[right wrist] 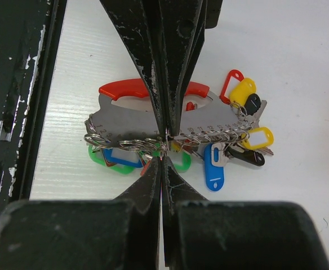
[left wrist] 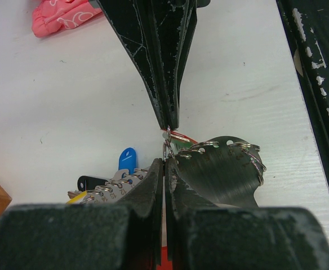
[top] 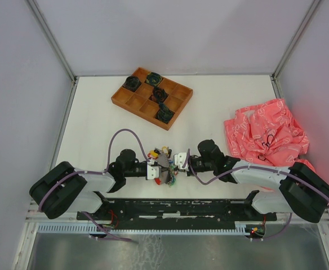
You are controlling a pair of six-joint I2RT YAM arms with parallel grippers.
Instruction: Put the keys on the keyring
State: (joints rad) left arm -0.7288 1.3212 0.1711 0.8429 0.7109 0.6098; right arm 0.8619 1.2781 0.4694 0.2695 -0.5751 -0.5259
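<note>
The keyring lies between the two arms, with a red curved handle (right wrist: 125, 88) and a grey metal plate (right wrist: 209, 121) edged with small split rings. Keys hang from it: blue tag (right wrist: 214, 169), yellow tag (right wrist: 257, 138), green tag (right wrist: 105, 163). My left gripper (left wrist: 164, 161) and right gripper (right wrist: 163, 158) meet tip to tip over the plate's edge. Both are shut on one small split ring (left wrist: 167, 145). From above, the left gripper (top: 162, 165) and right gripper (top: 173, 162) hide a small part of the keyring (top: 164, 180).
A wooden compartment tray (top: 135, 101) with dark coiled bundles stands at the back. A crumpled pink bag (top: 266, 132) lies on the right. The black base rail (top: 176, 207) runs along the near edge.
</note>
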